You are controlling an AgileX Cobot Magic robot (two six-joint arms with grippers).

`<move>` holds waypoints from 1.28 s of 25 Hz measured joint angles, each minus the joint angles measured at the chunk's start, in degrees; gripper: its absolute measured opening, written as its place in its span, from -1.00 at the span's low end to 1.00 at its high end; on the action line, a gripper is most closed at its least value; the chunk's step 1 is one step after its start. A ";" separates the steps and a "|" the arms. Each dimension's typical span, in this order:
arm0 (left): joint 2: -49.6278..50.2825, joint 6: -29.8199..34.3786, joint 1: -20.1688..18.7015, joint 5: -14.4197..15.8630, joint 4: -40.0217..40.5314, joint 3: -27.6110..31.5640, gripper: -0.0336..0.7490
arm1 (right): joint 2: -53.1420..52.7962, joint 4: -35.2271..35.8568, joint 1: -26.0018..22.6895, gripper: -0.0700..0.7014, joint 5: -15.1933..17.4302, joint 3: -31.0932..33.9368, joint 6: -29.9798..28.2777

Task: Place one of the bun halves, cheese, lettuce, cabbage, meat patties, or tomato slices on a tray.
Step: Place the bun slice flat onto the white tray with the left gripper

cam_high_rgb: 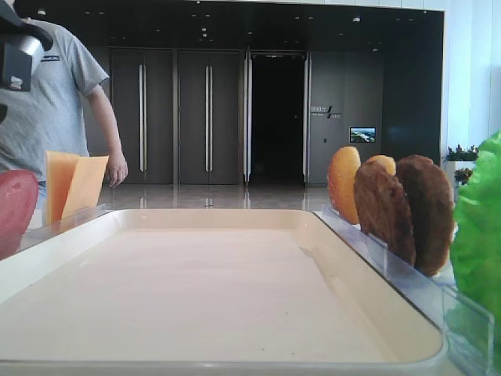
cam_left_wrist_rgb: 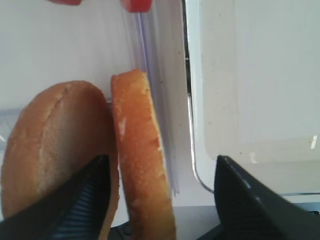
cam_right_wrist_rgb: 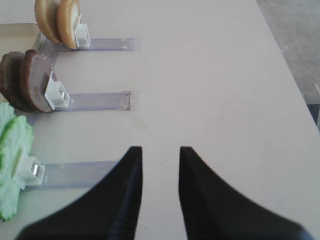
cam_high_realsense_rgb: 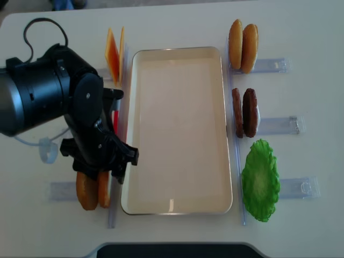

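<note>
My left gripper [cam_left_wrist_rgb: 161, 158] is open and straddles one upright golden bun half [cam_left_wrist_rgb: 142, 165]. Its left finger sits between that half and a second one [cam_left_wrist_rgb: 55, 150], and its right finger hangs over the cream tray's [cam_left_wrist_rgb: 250, 75] corner. In the overhead view these bun halves [cam_high_realsense_rgb: 94, 191] stand left of the tray [cam_high_realsense_rgb: 177, 129], under my left arm [cam_high_realsense_rgb: 80, 113]. Cheese [cam_high_realsense_rgb: 113, 54] and a tomato slice [cam_high_rgb: 16, 207] are further along that side. Two more bun halves [cam_high_realsense_rgb: 242, 45], meat patties [cam_high_realsense_rgb: 244, 113] and lettuce [cam_high_realsense_rgb: 260, 180] line the right side. My right gripper [cam_right_wrist_rgb: 160, 150] is open over bare table.
Clear plastic holders [cam_right_wrist_rgb: 95, 100] carry the food upright along both long sides of the tray. A person in a grey shirt [cam_high_rgb: 55, 102] stands behind the table at the left. The table edge [cam_right_wrist_rgb: 285, 60] runs well off to the right of my right gripper.
</note>
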 joint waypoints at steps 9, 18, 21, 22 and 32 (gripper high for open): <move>0.00 0.34 0.00 0.13 0.01 0.00 0.01 | 0.00 0.00 0.00 -0.28 0.00 0.00 0.00; 0.00 1.09 0.00 3.66 1.30 0.00 -0.58 | 0.00 0.00 0.00 -0.28 0.00 0.00 0.00; 0.00 1.65 0.00 4.87 1.24 -0.10 -0.58 | 0.00 0.00 0.00 -0.28 0.00 0.00 0.00; -0.05 1.88 0.00 5.36 1.24 -0.26 -0.58 | 0.00 0.00 0.00 -0.28 0.00 0.00 0.00; -9.66 2.64 0.00 9.73 0.90 -4.97 -0.59 | 0.00 0.00 0.00 -0.28 0.00 0.00 0.00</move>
